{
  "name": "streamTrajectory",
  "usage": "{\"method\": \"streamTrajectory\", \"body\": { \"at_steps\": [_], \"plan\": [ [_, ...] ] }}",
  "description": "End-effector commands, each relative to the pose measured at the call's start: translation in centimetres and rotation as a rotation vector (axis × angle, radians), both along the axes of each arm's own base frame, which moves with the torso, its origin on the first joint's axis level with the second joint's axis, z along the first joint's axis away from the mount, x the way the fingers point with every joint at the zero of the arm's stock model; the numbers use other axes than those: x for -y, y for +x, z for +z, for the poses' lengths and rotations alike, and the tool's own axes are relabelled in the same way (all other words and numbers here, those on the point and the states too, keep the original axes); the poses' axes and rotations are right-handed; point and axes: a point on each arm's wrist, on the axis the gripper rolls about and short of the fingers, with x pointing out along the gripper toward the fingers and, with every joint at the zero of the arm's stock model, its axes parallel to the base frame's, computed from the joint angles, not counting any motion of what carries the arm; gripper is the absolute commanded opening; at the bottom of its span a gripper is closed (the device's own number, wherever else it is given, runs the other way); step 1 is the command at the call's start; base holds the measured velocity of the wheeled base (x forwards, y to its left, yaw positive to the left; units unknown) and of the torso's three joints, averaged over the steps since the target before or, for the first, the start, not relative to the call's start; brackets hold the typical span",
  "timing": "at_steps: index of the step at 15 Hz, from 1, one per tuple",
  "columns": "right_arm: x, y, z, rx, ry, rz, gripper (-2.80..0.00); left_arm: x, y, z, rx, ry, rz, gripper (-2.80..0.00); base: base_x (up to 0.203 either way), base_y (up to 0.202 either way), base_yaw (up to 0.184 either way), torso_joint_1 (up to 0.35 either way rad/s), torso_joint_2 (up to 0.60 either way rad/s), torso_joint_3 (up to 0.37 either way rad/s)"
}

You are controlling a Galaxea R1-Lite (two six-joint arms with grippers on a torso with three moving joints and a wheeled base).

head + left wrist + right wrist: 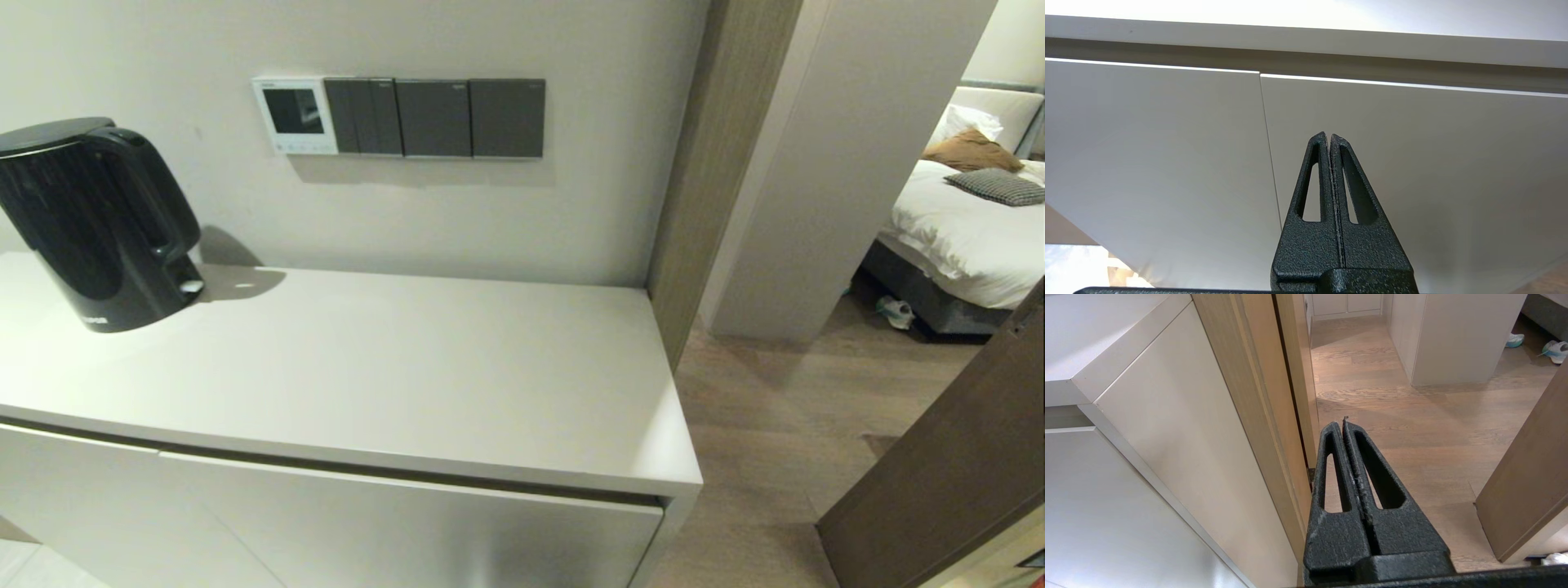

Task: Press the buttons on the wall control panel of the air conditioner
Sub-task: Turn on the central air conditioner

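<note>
A: Any legible text in that capture?

B: Nothing readable. The kettle [94,220] had a small pale mark low on its base, too small to make out. The wall control panel [295,116] showed a dark screen, no digits. There was faint print above the screen and on its buttons [299,148], unreadable.

A: Switch plates?

B: The grey switch plates [434,118] had tiny corner marks, illegible.

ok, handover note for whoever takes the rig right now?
Left gripper: shut, empty, low in front of the cabinet doors.
Right gripper: shut, empty, low by the cabinet's end, over the wood floor.
Control panel on the wall, left of the dark switch plates, screen dark; buttons along its lower edge.
Done: nothing visible. Left: raise an arm, press the buttons.
</note>
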Motion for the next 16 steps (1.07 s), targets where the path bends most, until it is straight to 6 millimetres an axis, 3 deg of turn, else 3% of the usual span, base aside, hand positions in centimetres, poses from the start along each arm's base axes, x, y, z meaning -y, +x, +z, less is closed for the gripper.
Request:
{"method": "streamTrajectory", "body": {
  "at_steps": [1, 3, 6, 10, 13, 16],
  "plan": [
    [0.0, 0.0, 0.0, -0.003, 0.0, 0.001, -2.8, 0.0, 0.0, 0.0, 0.0, 0.009, 0.002, -2.8, 0.0, 0.0, 0.0, 0.0, 0.0, 0.0],
    [0.0, 0.0, 0.0, -0.003, 0.0, 0.001, -2.8, 0.0, -0.2, 0.7, 0.025, 0.015, 0.002, -2.8, 0.0, 0.0, 0.0, 0.0, 0.0, 0.0],
    [0.0, 0.0, 0.0, -0.003, 0.0, 0.001, -2.8, 0.0, -1.5, 4.8, 0.116, 0.013, -0.008, -2.8, 0.0, 0.0, 0.0, 0.0, 0.0, 0.0],
    [0.0, 0.0, 0.0, -0.003, 0.0, 0.001, -2.8, 0.1, -0.5, 10.8, 0.107, 0.005, -0.036, -2.8, 0.0, 0.0, 0.0, 0.0, 0.0, 0.0],
    [0.0, 0.0, 0.0, -0.003, 0.0, 0.001, -2.8, 0.1, 2.2, 15.1, 0.098, -0.028, -0.05, -2.8, 0.0, 0.0, 0.0, 0.0, 0.0, 0.0],
    [0.0, 0.0, 0.0, -0.003, 0.0, 0.002, -2.8, 0.2, 6.6, 18.7, 0.096, -0.055, -0.072, -2.8, 0.0, 0.0, 0.0, 0.0, 0.0, 0.0]
  ]
}}
